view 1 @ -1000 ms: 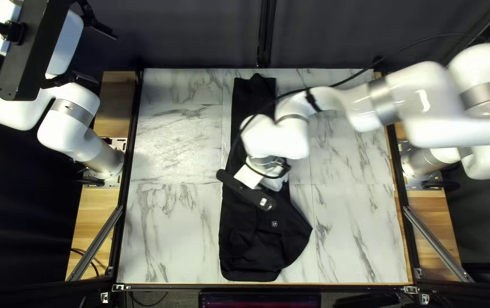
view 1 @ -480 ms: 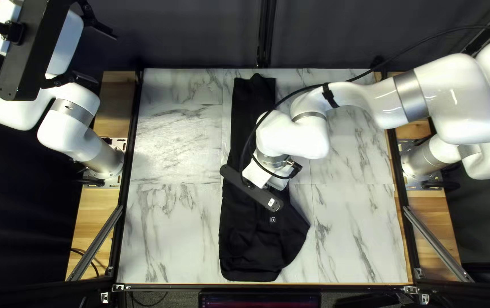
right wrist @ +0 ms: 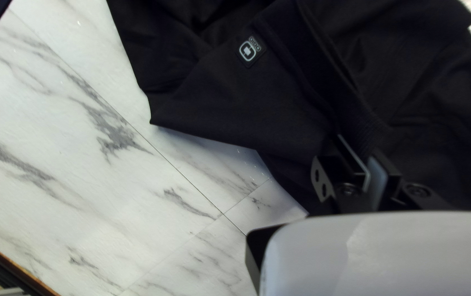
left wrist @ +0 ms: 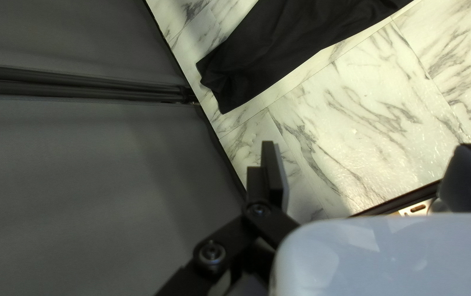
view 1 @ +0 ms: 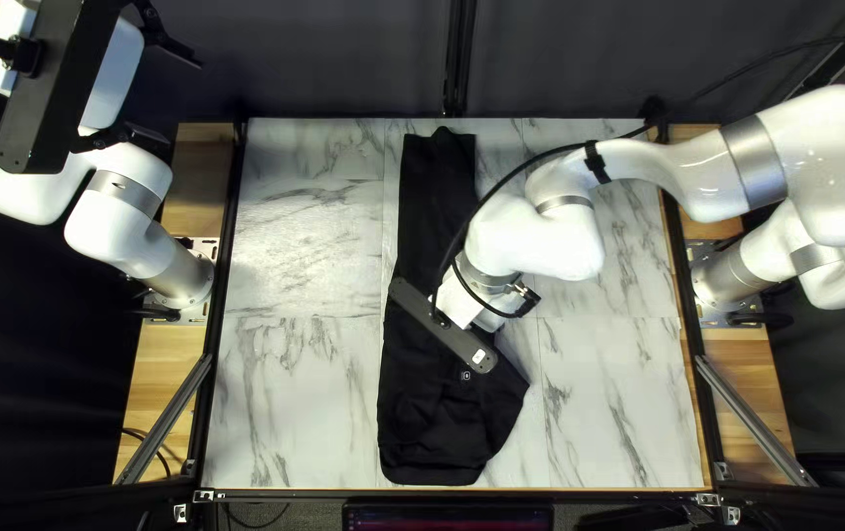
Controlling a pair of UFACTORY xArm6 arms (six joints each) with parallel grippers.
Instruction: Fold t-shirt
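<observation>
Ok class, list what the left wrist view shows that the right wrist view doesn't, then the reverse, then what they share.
Only the left wrist view: the dark curtain, its black pole and the open left gripper.

Only the right wrist view: the small badge and the right gripper, closed on cloth.

Both: the black t-shirt and the marbled tabletop.

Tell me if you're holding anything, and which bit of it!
My right gripper is shut on the shirt, at the cloth by its ribbed band. My left gripper is open, holding nothing.
</observation>
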